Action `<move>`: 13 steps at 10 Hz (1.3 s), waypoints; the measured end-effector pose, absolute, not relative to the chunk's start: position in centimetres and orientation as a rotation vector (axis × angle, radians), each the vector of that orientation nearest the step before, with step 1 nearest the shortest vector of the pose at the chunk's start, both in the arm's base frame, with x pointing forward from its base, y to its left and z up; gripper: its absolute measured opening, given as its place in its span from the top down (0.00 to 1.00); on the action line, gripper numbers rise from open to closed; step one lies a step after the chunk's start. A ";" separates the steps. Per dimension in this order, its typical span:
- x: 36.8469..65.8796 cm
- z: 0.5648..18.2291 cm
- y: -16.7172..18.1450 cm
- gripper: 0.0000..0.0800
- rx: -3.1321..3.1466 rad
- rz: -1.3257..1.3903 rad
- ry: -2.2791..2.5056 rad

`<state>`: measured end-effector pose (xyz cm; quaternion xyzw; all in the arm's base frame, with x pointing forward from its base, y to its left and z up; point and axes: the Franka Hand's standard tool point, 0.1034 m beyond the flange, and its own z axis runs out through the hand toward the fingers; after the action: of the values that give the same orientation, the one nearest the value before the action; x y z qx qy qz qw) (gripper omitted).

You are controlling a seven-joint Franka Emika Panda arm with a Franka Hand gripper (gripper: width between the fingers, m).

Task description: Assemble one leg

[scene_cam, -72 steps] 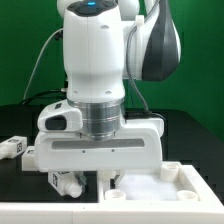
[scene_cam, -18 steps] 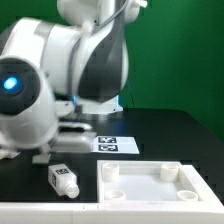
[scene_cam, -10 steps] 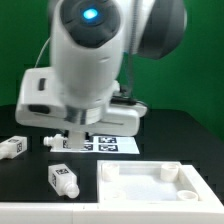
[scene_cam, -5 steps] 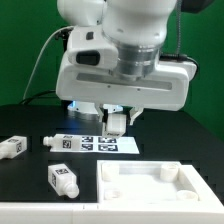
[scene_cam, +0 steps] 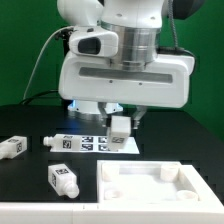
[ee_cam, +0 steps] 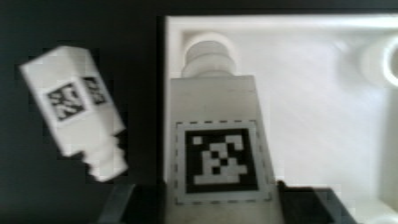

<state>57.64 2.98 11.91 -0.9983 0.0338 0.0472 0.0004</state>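
Leg (scene_cam: 120, 131) for this step is off the table. It hangs under the gripper (scene_cam: 120, 117), whose two fingers are closed on its upper part. Its long axis is about upright, and one tag faces the exterior camera.

The gripper body fills the upper half of the exterior view and stands slightly tilted. In front of it the white square panel (scene_cam: 150, 187) lies flat, and I take it as the landmark. The held leg is behind the panel's far edge, toward the exterior view's left of the panel's middle. It is above the panel and does not touch it.

In the wrist view the leg's narrow end points at the panel. What looks like a round corner hole (ee_cam: 384, 62) shows right at this end, behind it. In my judgement the coming move depends on this alignment. The leg's end must first come over a hole, and then go down along its own axis.

The marker board (scene_cam: 95, 144) lies behind the panel, below the held leg. The near loose leg (scene_cam: 63, 180) lies near the panel on the exterior view's left. The far loose leg (scene_cam: 12, 146) is well apart on the same side.

Half a second ago the gripper was tilted and now it is still slightly tilted. The leg is a little lower and more to the exterior view's right. The loose legs did not move.
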 end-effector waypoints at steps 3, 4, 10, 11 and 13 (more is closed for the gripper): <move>60.7 13.9 5.5 0.64 -3.097 -0.193 0.137; 60.5 13.4 5.3 0.64 -3.091 -0.296 0.138; 61.0 12.7 6.1 0.64 -3.027 -0.750 0.074; 61.1 12.8 6.1 0.64 -3.025 -0.756 0.074; 61.0 12.7 6.2 0.64 -3.025 -0.753 0.071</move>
<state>61.01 6.24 12.72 -0.9701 0.0226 -0.2415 0.0115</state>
